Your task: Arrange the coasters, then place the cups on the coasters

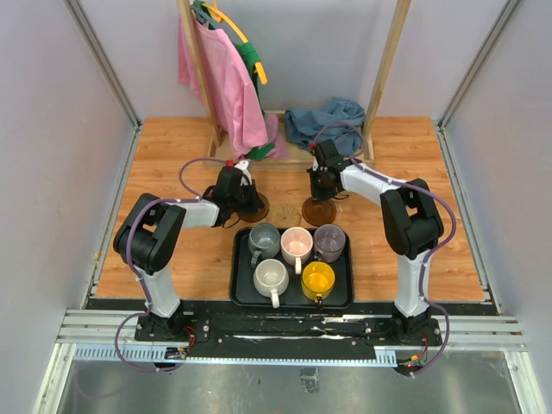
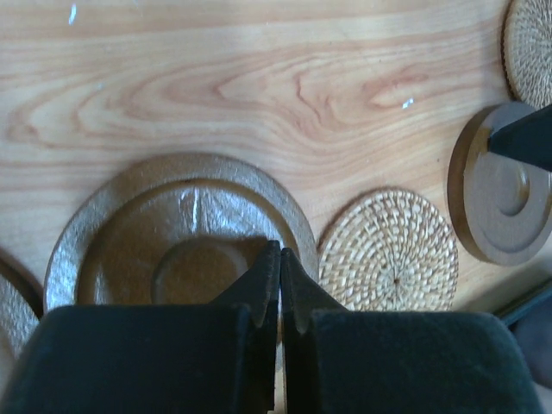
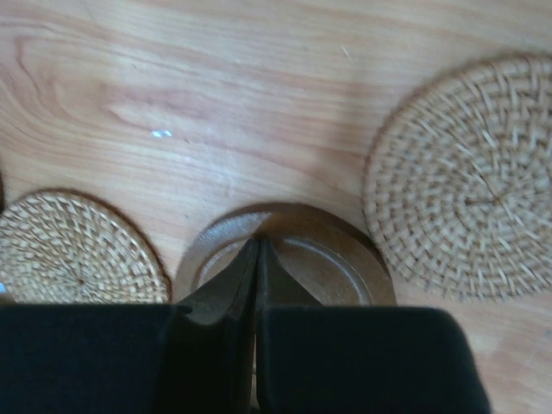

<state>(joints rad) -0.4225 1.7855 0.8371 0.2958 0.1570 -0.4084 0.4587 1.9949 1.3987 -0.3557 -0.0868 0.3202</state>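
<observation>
My left gripper [image 2: 280,254] is shut, its tips meeting over the right rim of a dark brown coaster [image 2: 181,233] with nothing between them. A tan woven coaster [image 2: 392,250] lies just to its right. My right gripper [image 3: 259,246] is also shut, tips down on another dark brown coaster [image 3: 297,250], which lies between two woven coasters [image 3: 73,250] [image 3: 470,172]. In the top view both grippers [image 1: 241,194] [image 1: 323,183] hang behind the black tray [image 1: 240,280]. The tray holds the cups: dark grey [image 1: 263,237], pink [image 1: 297,243], lavender [image 1: 329,240], white [image 1: 271,276] and yellow [image 1: 317,279].
A wooden rack [image 1: 384,60] with a pink garment [image 1: 226,86] stands at the back of the table. A blue cloth [image 1: 323,121] is heaped at its foot. Grey walls close in both sides. A further dark coaster edge [image 2: 10,302] shows at the left.
</observation>
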